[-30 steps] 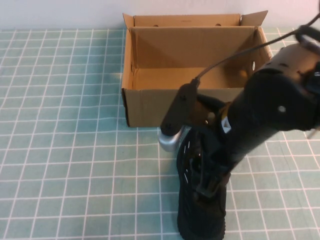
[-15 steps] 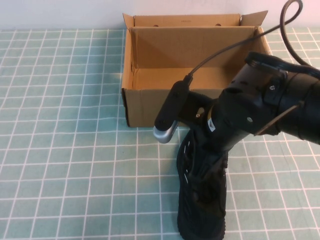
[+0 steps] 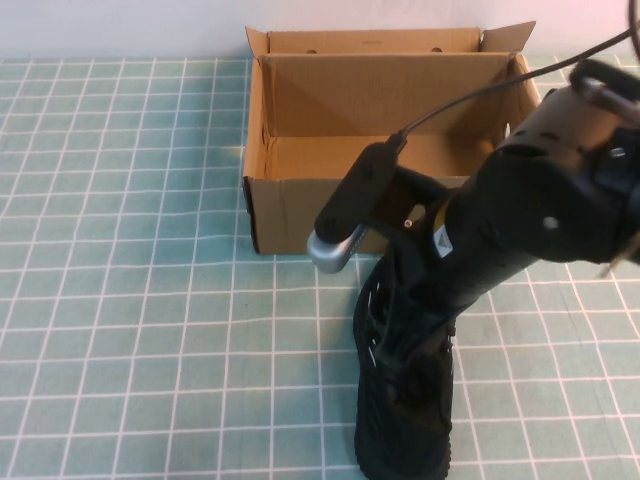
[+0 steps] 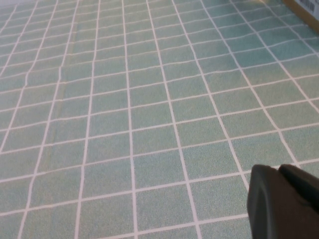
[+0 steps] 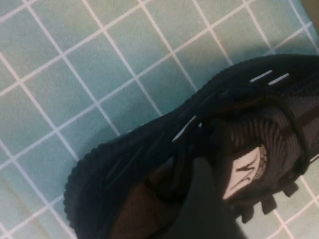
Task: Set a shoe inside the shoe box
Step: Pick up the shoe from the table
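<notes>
On table (image 3: 120, 300): one shoe (image 3: 400, 420), one shoe box (image 3: 300, 215) at its 12 o'clock. Right gripper (image 5: 199, 199) inside shoe collar, left gripper (image 4: 284, 204) parked; fingers' spread: right cannot tell, left shut.

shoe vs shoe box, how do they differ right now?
The shoe is black knit; the shoe box is brown cardboard. The shoe lies at the near edge under the right gripper; the shoe box stands open and empty behind. Both rest on the checked mat. The left gripper hangs apart.

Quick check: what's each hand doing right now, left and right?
Left hand: over bare table, away from the work; closed.
Right hand: down at the shoe in front of the box; grip cannot be told.
</notes>
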